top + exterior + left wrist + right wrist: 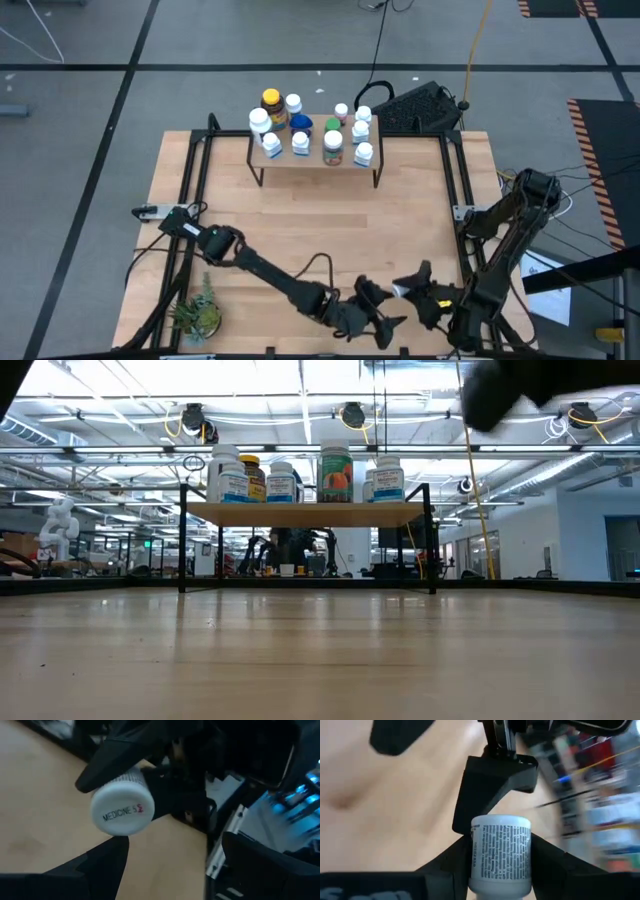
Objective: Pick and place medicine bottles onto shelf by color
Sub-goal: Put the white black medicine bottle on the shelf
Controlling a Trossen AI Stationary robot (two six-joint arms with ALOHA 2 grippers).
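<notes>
A white medicine bottle point(122, 810) with a white cap reading "MEDICINE" is in my right gripper point(500, 857), above the table's near edge, right of centre point(402, 290). My left gripper point(375, 312) stands open just to its left. The left fingers point(107, 860) are spread, one tip just short of the cap end without touching it. At the table's far side the shelf point(315, 162) stands on thin black legs. It carries several bottles point(280, 482), among them an amber yellow-capped one point(271, 104), a blue one point(301, 126) and a green-capped one point(335, 472). My right gripper pinches the bottle's labelled body point(500, 850) between its two fingers point(452, 865), one on each side. The fingers come from the table's right, slanting slightly down, and lie along the bottle. Its cap point(122, 815) points out past the fingertips toward my left gripper. The bottle is lifted clear of the table.
A small green potted plant point(197, 316) stands at the near left corner. Black frame rails point(190, 200) run along both table sides. A black keyboard point(420, 106) lies beyond the far right corner. Bare tabletop point(320, 230) stretches between the shelf and the arms.
</notes>
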